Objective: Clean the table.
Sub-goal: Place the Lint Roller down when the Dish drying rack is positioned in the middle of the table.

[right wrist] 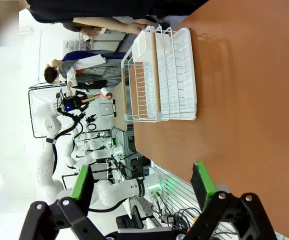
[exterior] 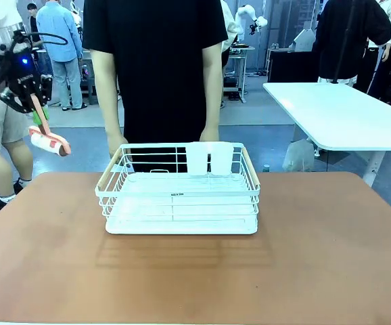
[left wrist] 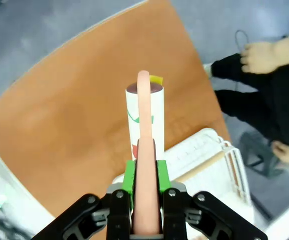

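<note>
Around rack [exterior: 179, 196], bare table [exterior: 317, 271] margins

Left gripper [exterior: 36, 115] raised at far left, jaws closed on a lint roller; right gripper [right wrist: 143, 186] low, jaws wide apart

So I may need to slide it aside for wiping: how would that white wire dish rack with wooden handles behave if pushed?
The white wire dish rack looks light, being open wire and holding only a white insert. It would probably slide easily on the smooth reddish-brown table. It sits low and wide, so tipping seems unlikely.
</note>
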